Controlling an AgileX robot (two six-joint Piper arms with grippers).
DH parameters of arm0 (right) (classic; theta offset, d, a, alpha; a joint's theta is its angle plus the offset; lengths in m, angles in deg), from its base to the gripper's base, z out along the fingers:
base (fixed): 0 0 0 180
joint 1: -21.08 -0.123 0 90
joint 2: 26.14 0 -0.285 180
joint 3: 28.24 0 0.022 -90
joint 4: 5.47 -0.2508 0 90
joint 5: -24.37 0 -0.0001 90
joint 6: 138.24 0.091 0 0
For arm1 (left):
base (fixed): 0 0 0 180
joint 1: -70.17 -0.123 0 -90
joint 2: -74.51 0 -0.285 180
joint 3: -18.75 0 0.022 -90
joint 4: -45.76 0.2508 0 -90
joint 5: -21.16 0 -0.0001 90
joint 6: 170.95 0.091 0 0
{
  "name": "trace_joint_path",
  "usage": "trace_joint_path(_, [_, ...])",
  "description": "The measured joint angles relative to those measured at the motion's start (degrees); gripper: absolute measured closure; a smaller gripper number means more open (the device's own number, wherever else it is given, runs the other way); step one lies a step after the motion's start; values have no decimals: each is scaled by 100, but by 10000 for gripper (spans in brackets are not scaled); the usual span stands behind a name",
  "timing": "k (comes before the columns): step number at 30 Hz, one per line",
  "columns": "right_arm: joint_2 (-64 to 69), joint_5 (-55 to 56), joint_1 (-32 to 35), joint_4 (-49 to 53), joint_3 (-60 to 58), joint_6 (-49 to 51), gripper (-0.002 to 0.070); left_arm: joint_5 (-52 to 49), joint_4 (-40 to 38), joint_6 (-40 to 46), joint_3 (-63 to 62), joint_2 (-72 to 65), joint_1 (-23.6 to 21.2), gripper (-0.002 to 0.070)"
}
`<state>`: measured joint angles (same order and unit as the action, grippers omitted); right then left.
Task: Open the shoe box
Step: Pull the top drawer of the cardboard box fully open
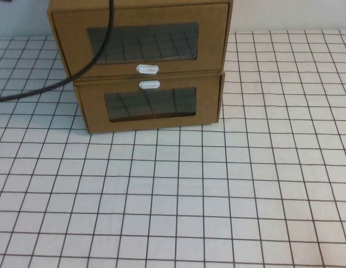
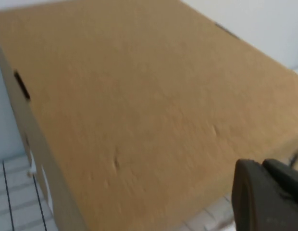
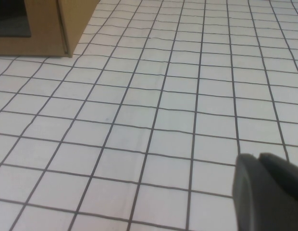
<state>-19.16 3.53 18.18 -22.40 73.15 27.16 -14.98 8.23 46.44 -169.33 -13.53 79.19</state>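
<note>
Two brown cardboard shoe boxes with clear front windows stand stacked at the back of the table: the upper box (image 1: 212, 33) on the lower box (image 1: 206, 100). Both fronts are closed. Each has a white handle, the upper handle (image 1: 147, 69) just above the lower handle (image 1: 149, 84). Neither gripper appears in the high view. In the left wrist view my left gripper (image 2: 259, 163) is shut and holds nothing, hovering over the flat top of the upper box (image 2: 139, 106). My right gripper (image 3: 257, 156) is shut and holds nothing, above the tablecloth, away from the lower box's corner (image 3: 67, 24).
A white tablecloth with a dark grid (image 1: 217, 195) covers the table. A black cable (image 1: 67, 81) runs across the upper box's front and off to the left. A pale wall stands behind the boxes.
</note>
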Motion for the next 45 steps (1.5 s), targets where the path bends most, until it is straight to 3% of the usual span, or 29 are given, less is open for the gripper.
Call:
trace_joint_path(12, [0,0,0,0,0,0,690,-350,-50,47,-2300,-2041,170,677])
trace_joint_path(22, [0,247,0,-109,0,0,689,-561,-41,37,-2630,-2675,208,677])
trace_joint_path(30, [0,1226,0,-2480,0,0,689,-680,-41,26,-2630,-2872,208,677])
trace_joint_path(35, [0,1598,0,-3180,0,0,689,-680,-41,26,-2658,-2899,208,677])
trace_joint_path(40, [89,843,0,-3467,351,0,690,-680,-41,26,-2671,-2899,208,677])
trace_joint_path(45, [1325,-645,0,-3125,1547,0,689,-798,-38,5,-2684,-2901,208,677])
